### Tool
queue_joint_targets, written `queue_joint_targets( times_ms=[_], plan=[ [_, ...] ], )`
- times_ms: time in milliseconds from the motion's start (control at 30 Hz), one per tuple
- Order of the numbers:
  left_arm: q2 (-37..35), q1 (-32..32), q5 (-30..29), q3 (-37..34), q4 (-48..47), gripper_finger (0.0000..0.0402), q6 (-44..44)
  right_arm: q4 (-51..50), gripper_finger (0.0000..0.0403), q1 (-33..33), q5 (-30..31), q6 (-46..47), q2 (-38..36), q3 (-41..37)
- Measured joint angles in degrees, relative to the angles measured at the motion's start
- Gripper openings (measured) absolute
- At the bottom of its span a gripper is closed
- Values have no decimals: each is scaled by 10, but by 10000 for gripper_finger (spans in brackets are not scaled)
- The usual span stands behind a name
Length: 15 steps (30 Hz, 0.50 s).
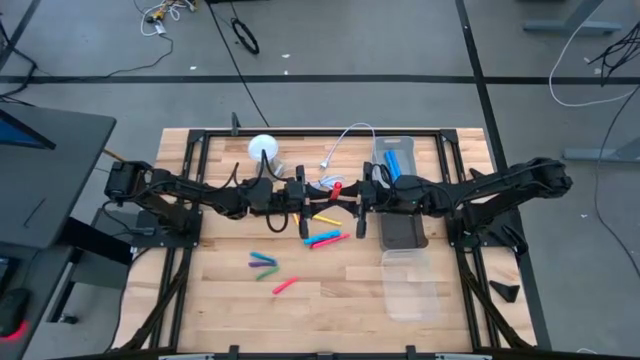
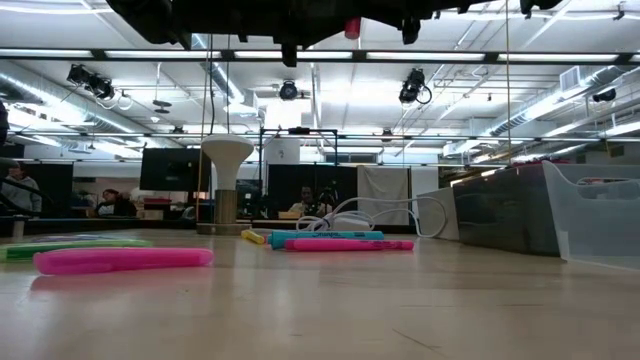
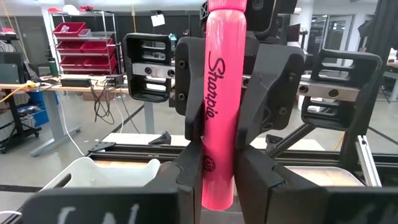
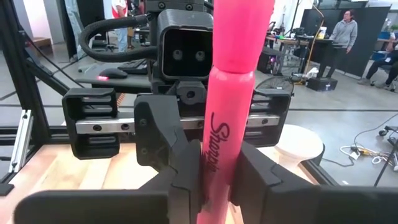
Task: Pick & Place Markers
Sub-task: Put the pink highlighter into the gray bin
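You see the left gripper (image 3: 217, 180) clamping a pink marker (image 3: 221, 106) upright (Sharpie lettering along it), with the right gripper (image 3: 221, 74) gripping it too.

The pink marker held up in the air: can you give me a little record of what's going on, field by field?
held item: pink marker, labelled Sharpie
left hand: shut on the pink marker
right hand: shut on the same marker
position: raised above the table, between the two arms
likely action: a handover, it seems
other markers: several loose markers on the wood
containers: dark bin and clear bin, right side
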Motion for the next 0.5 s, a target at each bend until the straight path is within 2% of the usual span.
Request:
queue_joint_targets(
  times_ms=[100,333,500],
  plan=[
    [0,0,0,0,0,93,-11,0,69,0,0,0,-2,0],
    [0,0,-1,-1,-4,209,-47,-16,64,0,2,4,-27,0],
    [0,0,0,-1,-4,245,-44,-54,64,0,2,17,-52,0]
  ],
)
